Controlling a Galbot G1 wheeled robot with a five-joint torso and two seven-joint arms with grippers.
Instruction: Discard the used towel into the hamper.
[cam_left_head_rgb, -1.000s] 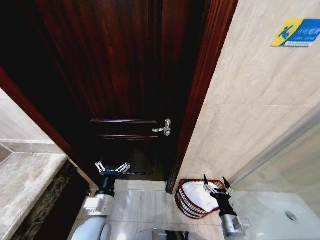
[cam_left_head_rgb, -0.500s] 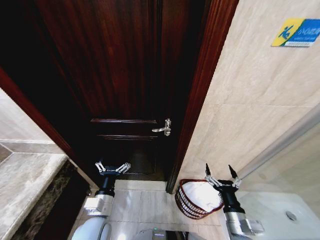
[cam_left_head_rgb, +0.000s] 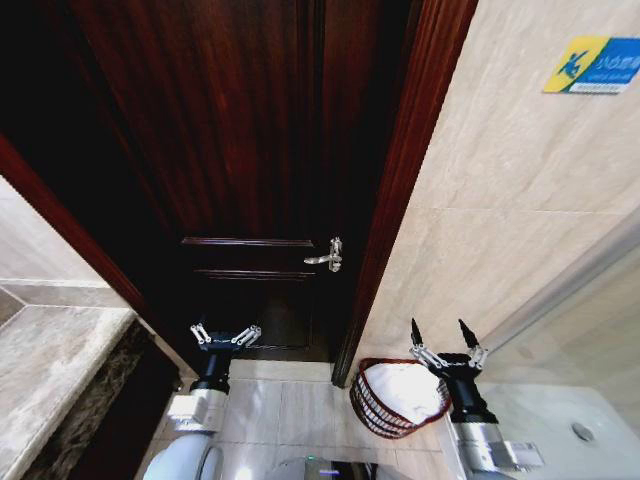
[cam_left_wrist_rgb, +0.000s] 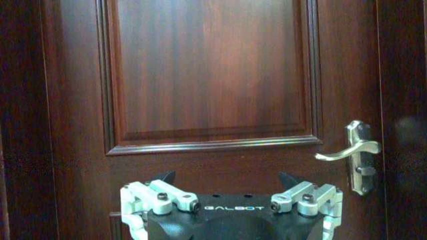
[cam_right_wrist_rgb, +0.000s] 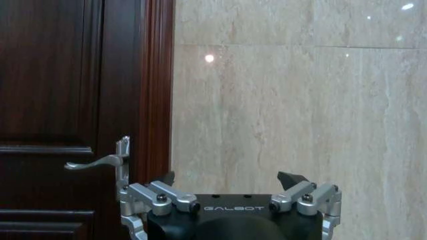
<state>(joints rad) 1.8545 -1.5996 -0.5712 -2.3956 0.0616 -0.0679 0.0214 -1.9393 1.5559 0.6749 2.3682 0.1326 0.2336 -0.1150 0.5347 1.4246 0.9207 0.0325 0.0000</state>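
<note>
Left gripper (cam_left_head_rgb: 226, 336) raised in front of dark wooden door (cam_left_head_rgb: 250, 150), fingers spread open, holding nothing; lever door handle (cam_left_head_rgb: 325, 257) up and to its right. Hamper (cam_left_head_rgb: 375, 408) on tile floor by the door frame, white towel (cam_left_head_rgb: 405, 390) lying inside it. Right gripper (cam_left_head_rgb: 446, 345) just right of the hamper, above its rim, fingers wide open and empty, facing the marble wall (cam_left_head_rgb: 520, 200).

**Right gripper lifts clear of the hamper**

The right gripper (cam_left_head_rgb: 445, 340) rises and shifts rightward from where it hung over the hamper (cam_left_head_rgb: 372, 400) 1 second ago, now standing at its right rim with fingers spread, and the white towel (cam_left_head_rgb: 408, 390) inside shows more fully.
</note>
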